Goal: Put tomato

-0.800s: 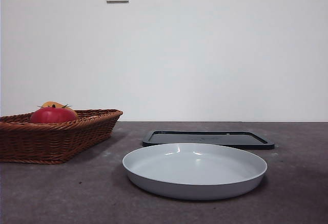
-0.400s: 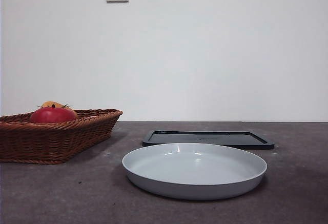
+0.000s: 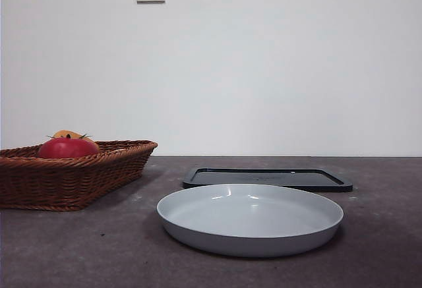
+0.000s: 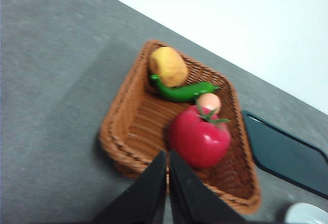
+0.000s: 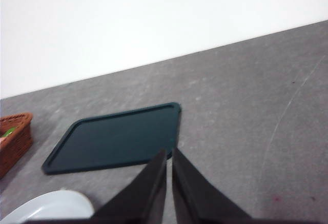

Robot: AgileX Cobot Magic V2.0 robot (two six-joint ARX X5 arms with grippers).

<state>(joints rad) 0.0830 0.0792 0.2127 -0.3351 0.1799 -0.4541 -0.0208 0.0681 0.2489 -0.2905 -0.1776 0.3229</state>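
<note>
Tomato [image 4: 200, 138] lying in wicker basket [image 4: 136, 126], beside green pepper [image 4: 183, 91], yellow fruit [image 4: 168, 66] and small peach-coloured item [image 4: 210, 102]. Left gripper [image 4: 167, 157] short of basket's near rim, jaws pressed together, holding nothing. Right gripper [image 5: 169, 155] well short of dark tray [image 5: 115, 142], jaws likewise closed. Grey plate [image 3: 250, 219] before tray.

You have one wicker basket [image 4: 134, 131] holding four items: one tomato [image 4: 199, 138], one yellow fruit [image 4: 168, 66], one green pepper [image 4: 183, 92] and one pale egg [image 4: 209, 101]. On the table: one grey plate [image 3: 250, 219], one dark tray [image 3: 267, 178].
</note>
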